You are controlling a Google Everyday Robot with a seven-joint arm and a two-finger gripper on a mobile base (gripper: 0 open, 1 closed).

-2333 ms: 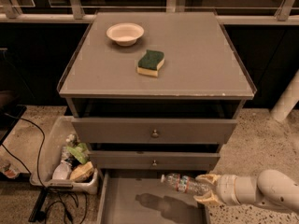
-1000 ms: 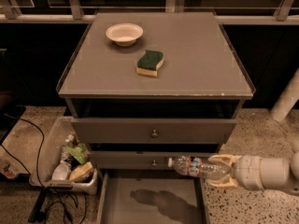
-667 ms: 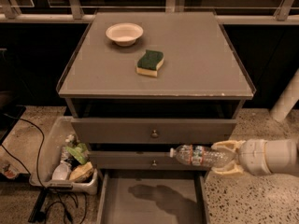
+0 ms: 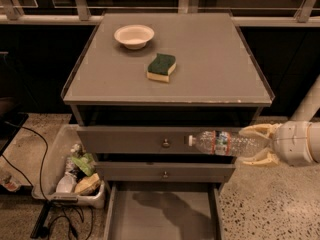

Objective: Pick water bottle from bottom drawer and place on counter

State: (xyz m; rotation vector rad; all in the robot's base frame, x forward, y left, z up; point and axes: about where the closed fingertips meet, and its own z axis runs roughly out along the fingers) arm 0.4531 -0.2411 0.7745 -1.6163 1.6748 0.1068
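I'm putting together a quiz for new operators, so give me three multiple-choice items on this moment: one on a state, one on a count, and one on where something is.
1. The bottom drawer is: A. pulled open B. pushed shut C. taken out
2. Things lying on the counter: A. none B. two C. four
3. The water bottle is: A. in the bottom drawer B. standing on the counter C. held level in the gripper, in front of the upper drawer front

Answers: A, its grey floor shows below the cabinet; B, only a white bowl and a green-topped sponge lie there; C, the gripper at right is shut on the bottle's base end, cap pointing left.
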